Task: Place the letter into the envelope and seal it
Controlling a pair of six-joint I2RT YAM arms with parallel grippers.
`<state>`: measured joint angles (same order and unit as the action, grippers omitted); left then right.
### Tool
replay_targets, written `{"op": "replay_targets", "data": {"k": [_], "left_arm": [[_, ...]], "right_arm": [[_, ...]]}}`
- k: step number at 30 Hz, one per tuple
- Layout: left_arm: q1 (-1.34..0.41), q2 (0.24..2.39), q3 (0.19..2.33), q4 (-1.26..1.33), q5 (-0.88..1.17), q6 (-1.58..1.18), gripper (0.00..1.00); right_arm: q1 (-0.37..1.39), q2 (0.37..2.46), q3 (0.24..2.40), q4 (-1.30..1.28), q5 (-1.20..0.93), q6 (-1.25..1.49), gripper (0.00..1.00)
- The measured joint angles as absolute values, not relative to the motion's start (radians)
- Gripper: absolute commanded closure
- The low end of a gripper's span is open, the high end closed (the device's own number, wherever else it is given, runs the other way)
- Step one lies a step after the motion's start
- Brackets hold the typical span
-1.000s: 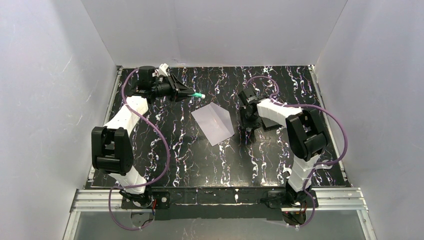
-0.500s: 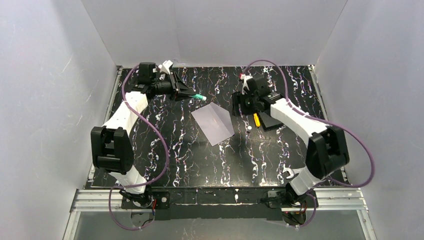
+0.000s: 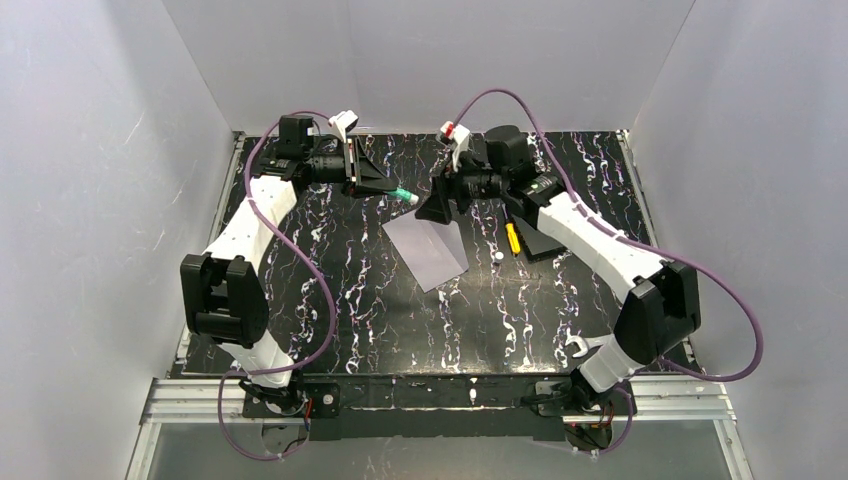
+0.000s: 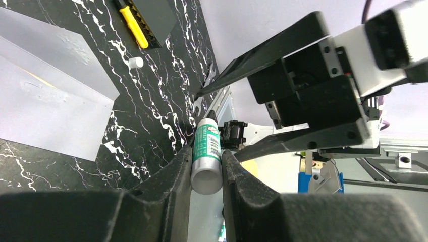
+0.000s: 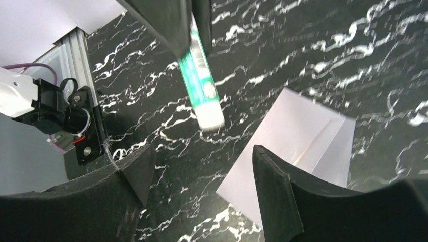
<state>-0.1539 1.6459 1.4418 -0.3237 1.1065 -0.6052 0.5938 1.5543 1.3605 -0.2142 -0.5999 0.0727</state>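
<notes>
The envelope [image 3: 428,247] lies flat mid-table, pale lavender-white with its flap folded; it also shows in the left wrist view [image 4: 45,101] and the right wrist view [image 5: 298,131]. The letter is almost wholly hidden; only a thin orange line [image 5: 302,157] shows at a fold. My left gripper [image 3: 385,188] is shut on a green-and-white glue stick [image 4: 207,151] and holds it above the table, just beyond the envelope's far corner. My right gripper [image 3: 435,205] is open and empty, facing the stick's tip [image 5: 209,118] a short gap away.
A flat black box [image 3: 548,238] with a yellow item [image 3: 512,238] on its edge lies right of the envelope. A small white cap [image 3: 496,257] lies on the table between them. White walls enclose the table on three sides.
My right arm has lifted from beside the black box and swung left toward the glue stick's tip. My left gripper has shifted slightly right with the stick.
</notes>
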Motion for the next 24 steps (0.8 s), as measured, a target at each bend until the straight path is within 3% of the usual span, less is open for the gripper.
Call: {"op": "replay_targets", "data": {"k": [8, 12, 14, 17, 20, 24], "left_arm": [[-0.164, 1.645, 1.442, -0.345, 1.122, -0.588, 1.0], [-0.166, 1.645, 1.445, -0.352, 1.125, -0.586, 1.0], [-0.166, 1.645, 1.451, -0.353, 1.128, -0.585, 1.0], [-0.168, 1.641, 1.454, -0.353, 1.135, -0.583, 1.0], [-0.168, 1.64, 1.455, -0.352, 1.134, -0.582, 1.0], [-0.161, 1.639, 1.457, -0.353, 1.137, -0.583, 0.75]], "right_arm": [[0.637, 1.636, 1.505, -0.237, -0.606, -0.024, 0.24], [0.651, 1.658, 1.518, -0.267, -0.604, -0.057, 0.32], [0.658, 1.672, 1.53, -0.284, -0.6, -0.068, 0.41], [0.667, 1.69, 1.545, -0.291, -0.596, -0.083, 0.64], [0.675, 1.705, 1.562, -0.294, -0.594, -0.076, 0.75], [0.68, 1.706, 1.562, -0.281, -0.59, -0.049, 0.82]]}}
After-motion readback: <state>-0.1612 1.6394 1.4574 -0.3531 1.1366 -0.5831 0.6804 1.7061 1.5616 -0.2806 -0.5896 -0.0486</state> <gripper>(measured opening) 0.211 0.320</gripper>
